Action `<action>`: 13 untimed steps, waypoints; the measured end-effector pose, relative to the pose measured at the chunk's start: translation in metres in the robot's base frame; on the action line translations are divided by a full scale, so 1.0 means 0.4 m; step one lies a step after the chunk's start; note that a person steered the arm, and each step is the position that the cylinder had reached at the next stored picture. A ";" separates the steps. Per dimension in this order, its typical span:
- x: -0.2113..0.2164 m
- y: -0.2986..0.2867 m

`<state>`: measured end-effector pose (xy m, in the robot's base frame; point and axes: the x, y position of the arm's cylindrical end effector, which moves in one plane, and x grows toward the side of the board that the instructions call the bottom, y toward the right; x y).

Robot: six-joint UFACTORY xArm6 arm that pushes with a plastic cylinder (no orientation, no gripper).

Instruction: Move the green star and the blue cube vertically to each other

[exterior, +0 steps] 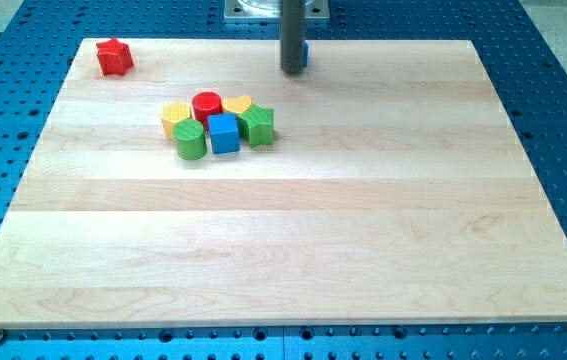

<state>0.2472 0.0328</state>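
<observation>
My tip (292, 71) rested near the board's top edge, holding nothing, a small blue block (304, 53) showing just behind it. The green star (258, 125) touched the blue cube (224, 133), well below my tip.

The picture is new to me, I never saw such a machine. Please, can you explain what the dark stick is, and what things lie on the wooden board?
There is one picture, from one camera. The dark stick is the robot arm's rod; it has no hand and holds nothing. It only pushes blocks with my tip, which is at the view's top, apart from the blocks; something blue shows behind it. On the wooden board a cluster sits: a yellow block, a red cylinder, a yellow heart, a green star, a blue cube and a green cylinder. A red star lies alone at the top left.
</observation>
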 end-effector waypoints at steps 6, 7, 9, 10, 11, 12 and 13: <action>0.209 -0.450; 0.292 -0.442; 0.411 -0.293; 0.384 -0.247; 0.338 -0.144; 0.271 -0.053; 0.199 0.036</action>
<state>0.3269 0.0470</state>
